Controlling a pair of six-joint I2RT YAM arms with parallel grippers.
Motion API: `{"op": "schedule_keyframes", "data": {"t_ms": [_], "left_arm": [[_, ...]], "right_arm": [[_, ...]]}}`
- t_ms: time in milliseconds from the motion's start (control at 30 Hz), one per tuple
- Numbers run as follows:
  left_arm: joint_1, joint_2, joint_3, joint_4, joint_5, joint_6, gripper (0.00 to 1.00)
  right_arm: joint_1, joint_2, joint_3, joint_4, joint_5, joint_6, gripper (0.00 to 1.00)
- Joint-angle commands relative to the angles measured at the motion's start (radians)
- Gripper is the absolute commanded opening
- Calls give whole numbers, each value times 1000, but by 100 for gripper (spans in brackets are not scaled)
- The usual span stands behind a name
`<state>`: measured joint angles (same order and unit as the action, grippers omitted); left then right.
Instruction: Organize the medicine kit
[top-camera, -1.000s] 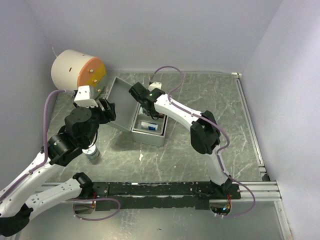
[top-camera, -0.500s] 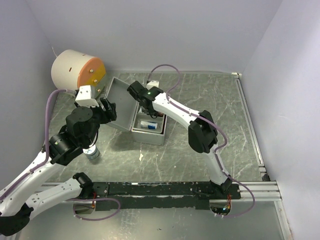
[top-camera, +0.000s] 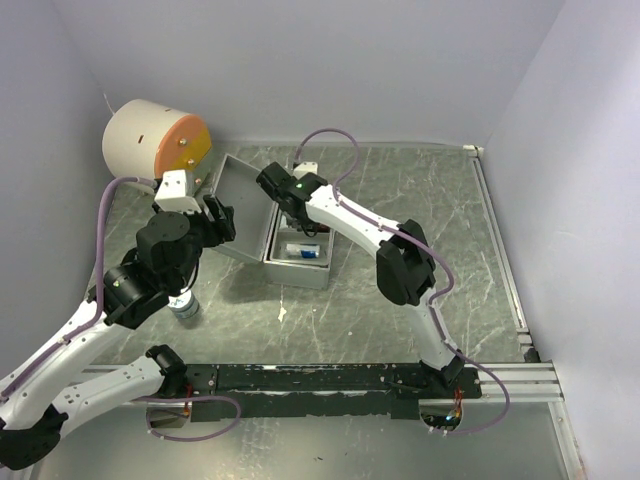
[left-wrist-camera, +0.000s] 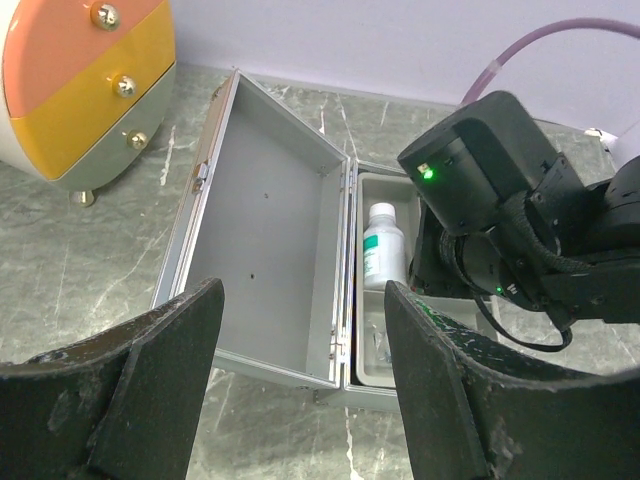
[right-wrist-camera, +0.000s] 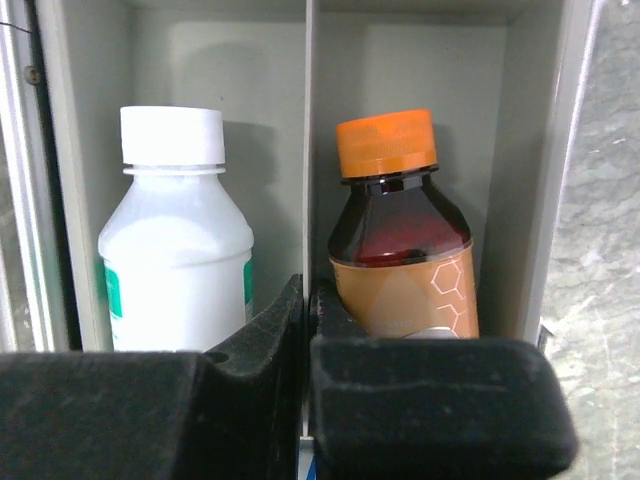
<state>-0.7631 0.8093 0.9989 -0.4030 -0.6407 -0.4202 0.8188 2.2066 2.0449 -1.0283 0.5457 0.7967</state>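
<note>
Fingers of right gripper (right-wrist-camera: 305, 300) press shut on the case's thin divider, before stowed white bottle (right-wrist-camera: 178, 240) and amber bottle (right-wrist-camera: 400, 250); left gripper (left-wrist-camera: 300, 330) gapes empty; small bottle (top-camera: 184, 306) behind it awaits the case (left-wrist-camera: 260, 230).

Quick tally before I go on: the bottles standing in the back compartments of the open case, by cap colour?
White-capped bottle: 1
Orange-capped bottle: 1
Total: 2
</note>
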Motion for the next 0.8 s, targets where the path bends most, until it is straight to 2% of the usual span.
{"op": "schedule_keyframes", "data": {"t_ms": [0, 233, 500, 633, 767], "left_arm": [[-6, 2, -5, -4, 14, -7, 76], [-6, 3, -6, -2, 15, -5, 76], [-6, 10, -5, -1, 19, -8, 76], [-6, 15, -4, -5, 19, -9, 76], [-6, 27, 1, -10, 18, -13, 77]], "right_arm": [[-13, -47, -68, 97, -27, -2, 0], [-30, -73, -134, 189, -81, -1, 0], [-40, -72, -142, 182, -123, 0, 0], [-50, -114, -195, 235, -155, 13, 0], [-55, -154, -207, 251, -151, 12, 12]]}}
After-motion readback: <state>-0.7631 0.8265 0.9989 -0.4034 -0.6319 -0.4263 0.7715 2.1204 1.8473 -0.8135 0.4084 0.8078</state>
